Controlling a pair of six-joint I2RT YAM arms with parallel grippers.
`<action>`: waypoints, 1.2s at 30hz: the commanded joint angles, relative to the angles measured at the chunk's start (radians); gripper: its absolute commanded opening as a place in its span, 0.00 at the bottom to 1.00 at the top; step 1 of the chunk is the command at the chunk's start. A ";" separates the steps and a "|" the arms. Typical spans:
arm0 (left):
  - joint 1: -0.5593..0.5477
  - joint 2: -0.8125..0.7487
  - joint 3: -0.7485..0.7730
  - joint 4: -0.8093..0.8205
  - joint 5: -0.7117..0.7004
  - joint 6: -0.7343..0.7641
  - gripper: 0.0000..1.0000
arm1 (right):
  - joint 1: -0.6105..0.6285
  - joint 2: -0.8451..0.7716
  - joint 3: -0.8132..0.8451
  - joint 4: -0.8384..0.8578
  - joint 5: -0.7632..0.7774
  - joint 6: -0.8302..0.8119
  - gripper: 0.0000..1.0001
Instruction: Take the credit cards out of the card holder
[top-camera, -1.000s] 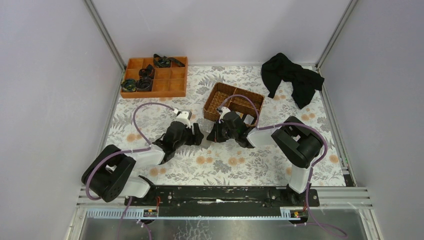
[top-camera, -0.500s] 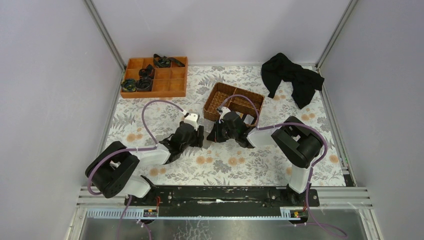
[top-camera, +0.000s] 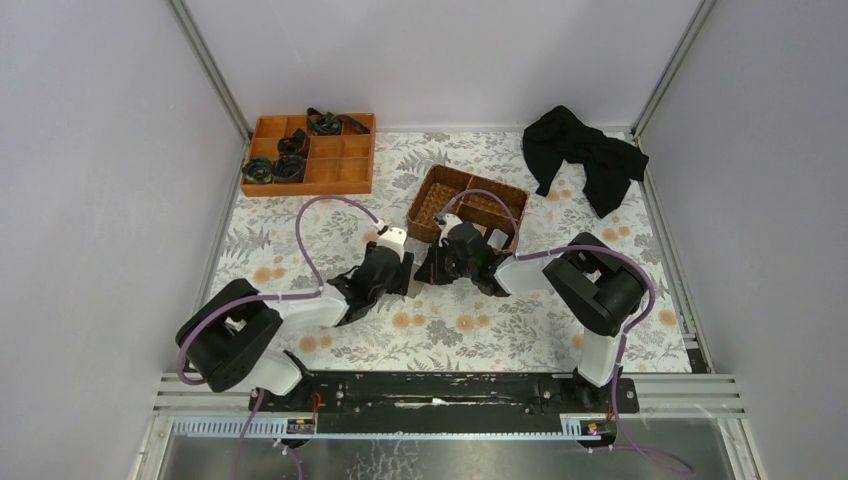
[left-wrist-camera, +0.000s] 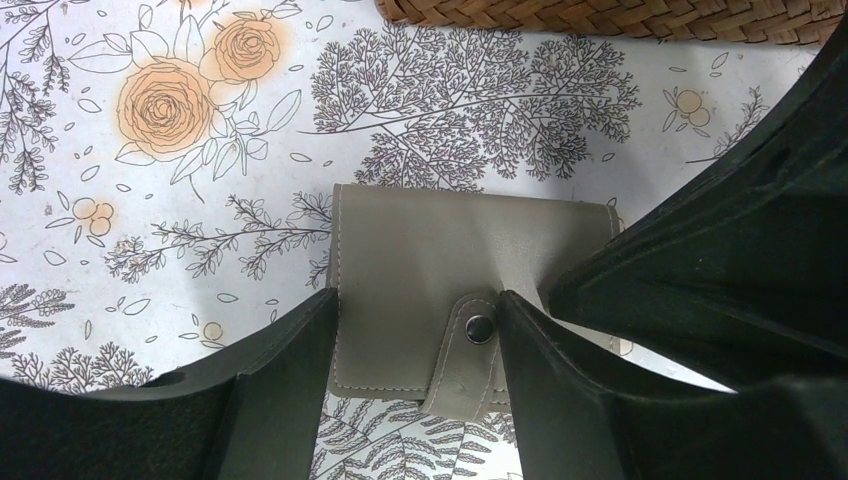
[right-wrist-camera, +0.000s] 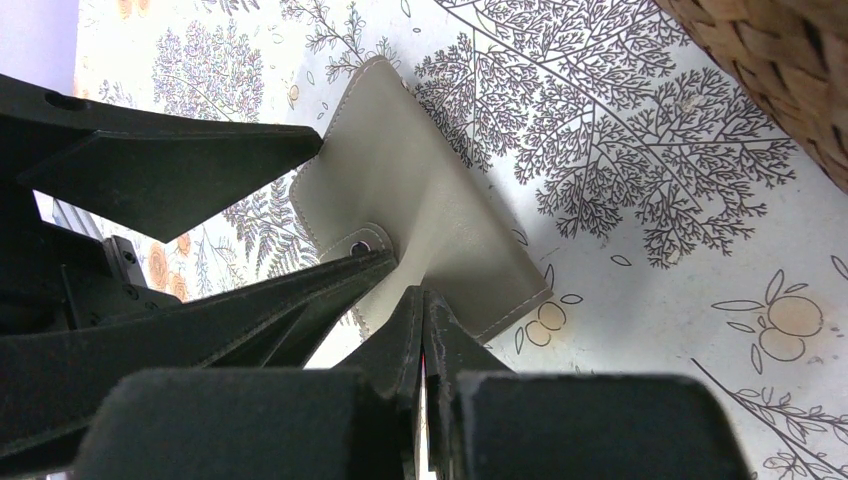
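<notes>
The card holder (left-wrist-camera: 420, 260) lies flat on the floral table cover (left-wrist-camera: 150, 220), just on the near side of the wicker basket (left-wrist-camera: 600, 15), snap tab (left-wrist-camera: 478, 328) up. The left gripper (left-wrist-camera: 415, 295) stands open astride it, one finger at the holder's left edge and the other beside the snap tab, so that most of one panel sits between the jaws. The right gripper (right-wrist-camera: 422, 292) is closed, its tips down on the holder's face, where a crease runs up to them; whether any leather is pinched I cannot tell.

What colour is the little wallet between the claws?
The card holder is pale grey-beige with a metal snap; clearest in the left wrist view.
</notes>
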 joint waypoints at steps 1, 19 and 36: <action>-0.038 -0.010 0.020 -0.049 0.072 -0.003 0.67 | -0.019 0.090 -0.067 -0.291 0.103 -0.068 0.00; -0.046 -0.094 0.075 -0.140 -0.022 -0.013 0.73 | -0.019 0.082 -0.075 -0.282 0.100 -0.065 0.00; -0.046 -0.007 0.085 -0.104 -0.018 -0.048 0.72 | -0.018 0.083 -0.084 -0.273 0.098 -0.059 0.00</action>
